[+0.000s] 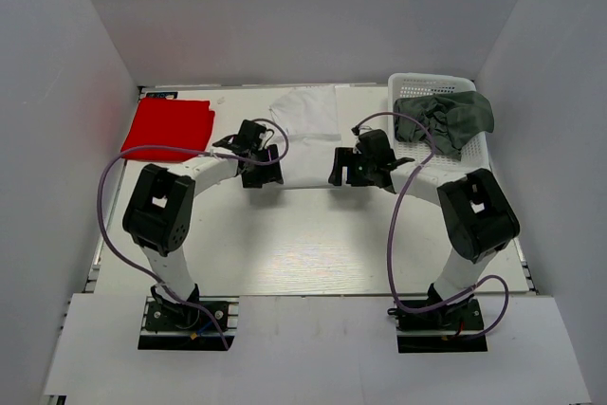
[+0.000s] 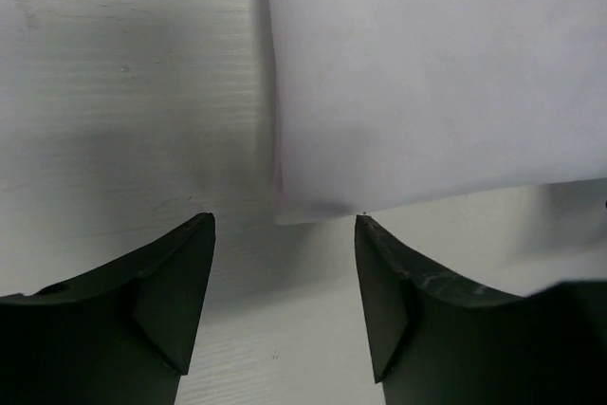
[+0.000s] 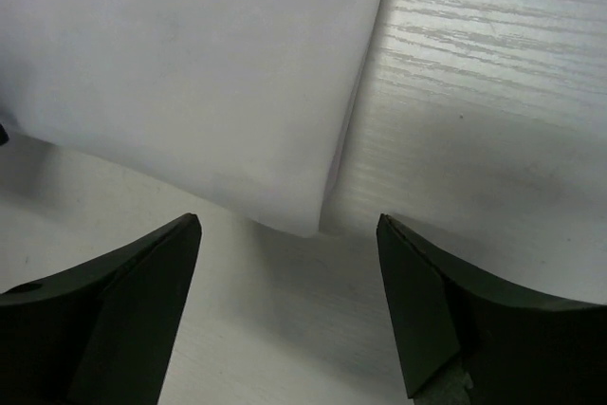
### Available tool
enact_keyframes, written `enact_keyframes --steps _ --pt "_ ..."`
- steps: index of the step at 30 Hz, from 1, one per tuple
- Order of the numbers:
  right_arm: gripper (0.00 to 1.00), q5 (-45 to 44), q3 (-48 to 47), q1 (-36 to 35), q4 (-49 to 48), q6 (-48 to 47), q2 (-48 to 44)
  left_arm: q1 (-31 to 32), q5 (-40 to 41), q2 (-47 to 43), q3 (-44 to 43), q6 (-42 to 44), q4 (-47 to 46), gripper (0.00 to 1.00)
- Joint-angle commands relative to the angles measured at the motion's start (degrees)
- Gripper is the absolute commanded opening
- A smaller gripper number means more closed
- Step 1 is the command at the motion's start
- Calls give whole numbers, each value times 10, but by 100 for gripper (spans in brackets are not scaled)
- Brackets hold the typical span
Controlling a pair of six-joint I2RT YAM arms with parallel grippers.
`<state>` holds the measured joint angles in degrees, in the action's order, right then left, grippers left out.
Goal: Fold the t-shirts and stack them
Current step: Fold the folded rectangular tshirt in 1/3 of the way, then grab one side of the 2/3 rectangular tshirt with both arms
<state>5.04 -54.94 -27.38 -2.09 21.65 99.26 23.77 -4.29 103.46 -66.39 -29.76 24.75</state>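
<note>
Treat the red shirt (image 1: 169,126), folded at the counter's (image 1: 313,244) far left, as done. The white shirt (image 1: 305,130) lies flat at centre, apparently mid-fold. The grey-green shirt (image 1: 450,119) waits crumpled in the basket (image 1: 432,79). Left jaws and right jaws are open, each at a near corner of the white shirt. You can read no writing.

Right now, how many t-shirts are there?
3: red shirt folded far left, white shirt in the centre, grey-green shirt draped over the basket far right. More may be hidden inside it.
</note>
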Motion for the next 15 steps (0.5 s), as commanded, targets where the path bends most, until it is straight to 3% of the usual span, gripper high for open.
enact_keyframes --steps 1,5,11,12,14,15 --pt "79 -2 -8 0 -37 24 17 3 1 14 -14 -7 -15 70" --pt "53 -2 -11 2 -39 30 36 8 1 41 -16 -7 -9 49" --pt "40 4 -12 1 -41 36 58 8 -5 53 -2 -7 -28 37" --pt "34 3 -12 0 -44 37 62 8 -5 59 -2 -7 -33 31" --pt "24 1 -13 4 -43 38 66 8 -5 59 -2 -7 -33 4" --pt "11 -1 -10 2 -43 41 66 8 -5 59 -2 -7 -33 0"
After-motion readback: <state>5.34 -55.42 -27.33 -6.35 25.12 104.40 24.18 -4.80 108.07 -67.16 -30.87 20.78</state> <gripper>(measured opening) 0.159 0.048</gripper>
